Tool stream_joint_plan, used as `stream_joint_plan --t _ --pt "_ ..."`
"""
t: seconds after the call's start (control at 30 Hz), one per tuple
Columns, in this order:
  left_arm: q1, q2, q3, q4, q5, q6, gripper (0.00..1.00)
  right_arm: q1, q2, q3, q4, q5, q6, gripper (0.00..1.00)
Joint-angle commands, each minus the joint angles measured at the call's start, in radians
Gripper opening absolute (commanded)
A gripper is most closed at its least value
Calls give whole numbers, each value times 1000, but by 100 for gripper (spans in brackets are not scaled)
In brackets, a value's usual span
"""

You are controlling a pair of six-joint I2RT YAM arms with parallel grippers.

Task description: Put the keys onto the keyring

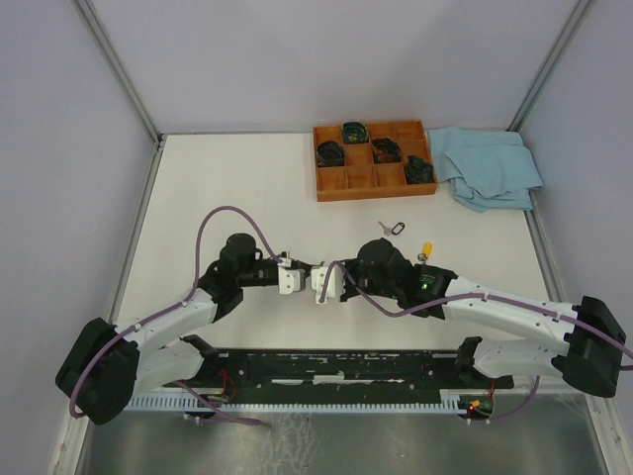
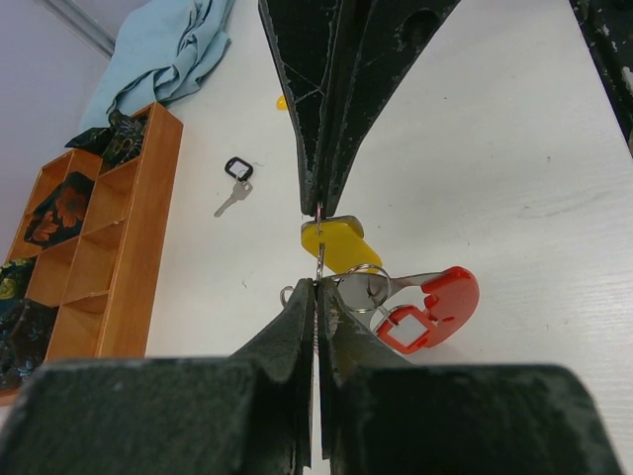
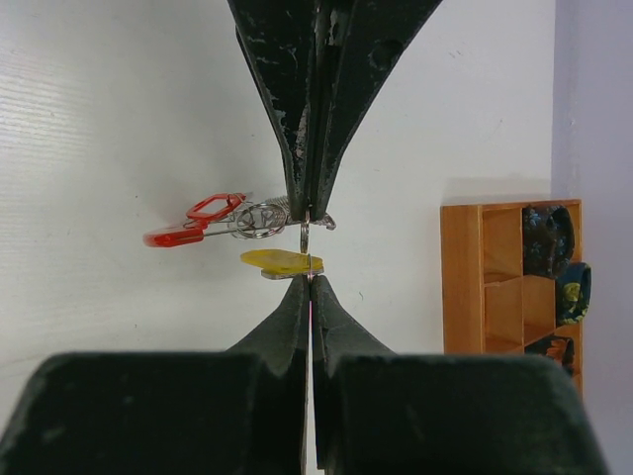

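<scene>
Yellow key (image 1: 426, 247) lies on the worktop (image 1: 198, 178) at 3 o'clock from above. At the left wrist we see left jaws pinching the keyring (image 2: 450, 297) — at the right, right jaws clamp a second yellow key (image 3: 282, 261).

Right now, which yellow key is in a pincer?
The yellow key beside the ring, in the right pincer; the other yellow key lies alone on the table.

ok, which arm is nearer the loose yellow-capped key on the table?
Right. The loose yellow-capped key lies just beside the right arm's wrist; the left arm sits farther off, its left pincer meeting the right pincer on the keyring.
</scene>
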Motion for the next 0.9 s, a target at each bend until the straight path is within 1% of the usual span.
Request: stream_joint_plan --t 0.0,0.87 --pt "-3 -5 22 46 13 20 3 4 -9 9 39 6 10 1" --pt "-3 -1 17 72 42 4 3 5 11 21 37 -12 13 1"
